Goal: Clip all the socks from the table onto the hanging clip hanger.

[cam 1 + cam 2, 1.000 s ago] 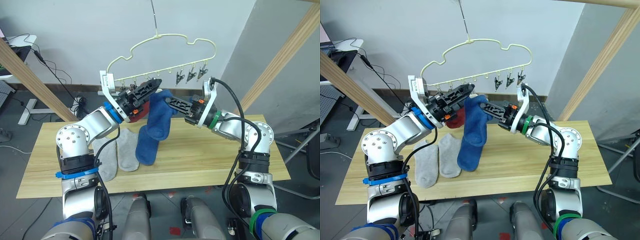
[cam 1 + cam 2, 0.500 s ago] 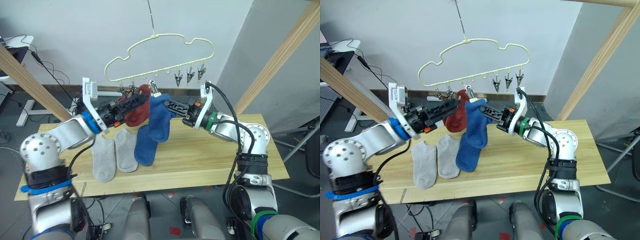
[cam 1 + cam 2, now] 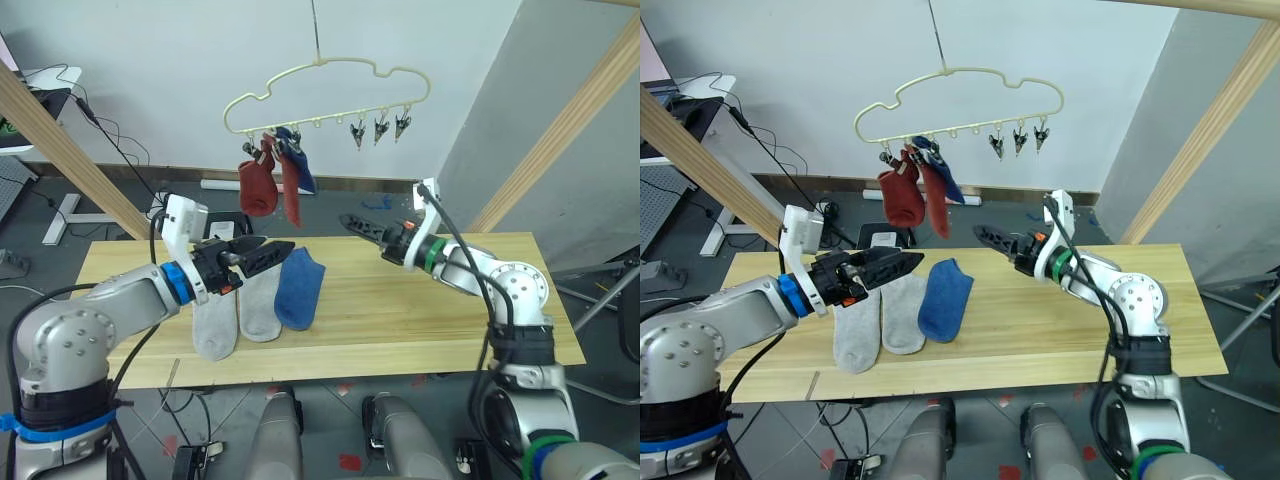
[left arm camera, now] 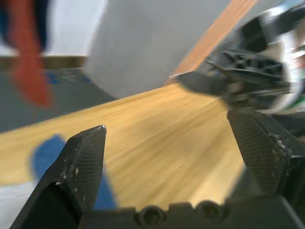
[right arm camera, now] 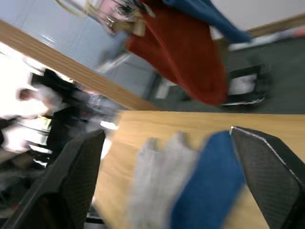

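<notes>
Three socks remain flat on the bench [image 3: 1060,330]: a blue sock [image 3: 946,298] beside two grey socks [image 3: 882,318]. Two red ones and a blue one already hang on the clip hanger [image 3: 958,92]. My left gripper [image 3: 902,264] hovers above the grey pair, fingers wide apart and empty. The right gripper [image 3: 985,234] is also spread and empty. I would take the blue sock by its cuff.

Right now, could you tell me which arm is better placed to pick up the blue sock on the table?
Probably the left. The open left gripper hovers just beside the blue sock, while the right gripper is further from it.
</notes>
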You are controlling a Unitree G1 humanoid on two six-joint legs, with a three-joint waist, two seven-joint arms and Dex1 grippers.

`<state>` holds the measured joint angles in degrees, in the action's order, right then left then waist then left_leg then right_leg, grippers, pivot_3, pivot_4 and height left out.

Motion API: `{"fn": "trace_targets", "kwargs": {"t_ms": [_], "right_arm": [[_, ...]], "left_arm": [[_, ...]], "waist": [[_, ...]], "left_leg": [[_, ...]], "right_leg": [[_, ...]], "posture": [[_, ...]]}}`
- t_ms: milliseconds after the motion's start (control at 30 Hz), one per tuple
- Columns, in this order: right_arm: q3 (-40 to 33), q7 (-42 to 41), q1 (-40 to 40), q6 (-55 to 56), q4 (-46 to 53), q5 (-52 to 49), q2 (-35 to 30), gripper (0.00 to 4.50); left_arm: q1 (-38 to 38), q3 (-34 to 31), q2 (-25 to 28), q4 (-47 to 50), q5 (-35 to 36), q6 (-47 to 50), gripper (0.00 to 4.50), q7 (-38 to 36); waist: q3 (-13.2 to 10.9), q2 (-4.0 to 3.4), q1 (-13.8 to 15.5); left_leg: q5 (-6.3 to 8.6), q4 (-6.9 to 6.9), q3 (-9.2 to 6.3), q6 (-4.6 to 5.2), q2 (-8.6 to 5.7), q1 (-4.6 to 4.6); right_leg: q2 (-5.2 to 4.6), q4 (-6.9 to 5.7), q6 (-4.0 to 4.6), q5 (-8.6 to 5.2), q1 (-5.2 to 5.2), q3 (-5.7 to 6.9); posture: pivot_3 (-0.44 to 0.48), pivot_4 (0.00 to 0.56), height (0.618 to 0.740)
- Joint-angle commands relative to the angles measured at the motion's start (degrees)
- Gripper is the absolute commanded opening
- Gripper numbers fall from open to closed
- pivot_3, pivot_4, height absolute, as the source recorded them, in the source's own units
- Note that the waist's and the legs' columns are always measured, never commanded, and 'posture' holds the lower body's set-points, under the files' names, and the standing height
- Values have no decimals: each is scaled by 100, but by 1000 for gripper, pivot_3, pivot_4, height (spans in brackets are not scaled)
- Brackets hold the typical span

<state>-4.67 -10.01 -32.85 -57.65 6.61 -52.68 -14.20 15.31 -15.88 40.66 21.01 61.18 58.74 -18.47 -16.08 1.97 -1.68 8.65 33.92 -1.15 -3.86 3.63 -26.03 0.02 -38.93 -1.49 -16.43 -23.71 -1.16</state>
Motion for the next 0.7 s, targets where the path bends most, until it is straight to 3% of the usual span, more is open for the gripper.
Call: {"fn": "trace_targets", "kwargs": {"t_ms": [33,100,133,267,400,700], "right_arm": [[374,14,266,860,840,1018,-228,4460],[450,190,406,1211,1120,1431,-200,4460],[442,308,454,1305,1283,1513,-91,4297],[822,487,488,1734,1548,2251,37,3221],[1144,579,407,2214,1435,2924,246,3221],[1050,765,-298,3274,115,3861,862,3221]], "left_arm": [[-505,210,103,637,-1358,-981,4500,171],[-800,284,136,772,-1699,-1354,4500,-110],[-904,145,22,810,-1497,-1486,4500,-406],[-1130,-90,-119,758,-1238,-1955,4500,-1308],[-1344,7,-91,752,-1583,-2508,4500,-1901],[-1092,-155,-450,893,-1294,-2796,4500,-1962]], "waist": [[0,0,1],[0,0,-13],[-1,-1,-14],[-2,-2,-1],[-4,-4,0],[-4,-3,1]], "left_leg": [[0,0,2,0,1,-2],[0,-5,16,-1,4,-2],[0,-6,21,-1,6,-4],[0,-8,33,-2,9,-6],[0,-6,50,-2,7,-3],[0,-4,73,-1,7,0]], "right_leg": [[0,0,0,0,-5,-2],[-1,-3,0,0,-16,-16],[0,-5,0,0,-23,-20],[1,-8,1,-1,-33,-29],[1,-6,1,-1,-35,-71],[2,-6,-1,0,-39,-95]], "posture": [[4,270,740],[4,270,740],[11,282,740],[18,290,740],[21,294,740],[29,295,740]]}}
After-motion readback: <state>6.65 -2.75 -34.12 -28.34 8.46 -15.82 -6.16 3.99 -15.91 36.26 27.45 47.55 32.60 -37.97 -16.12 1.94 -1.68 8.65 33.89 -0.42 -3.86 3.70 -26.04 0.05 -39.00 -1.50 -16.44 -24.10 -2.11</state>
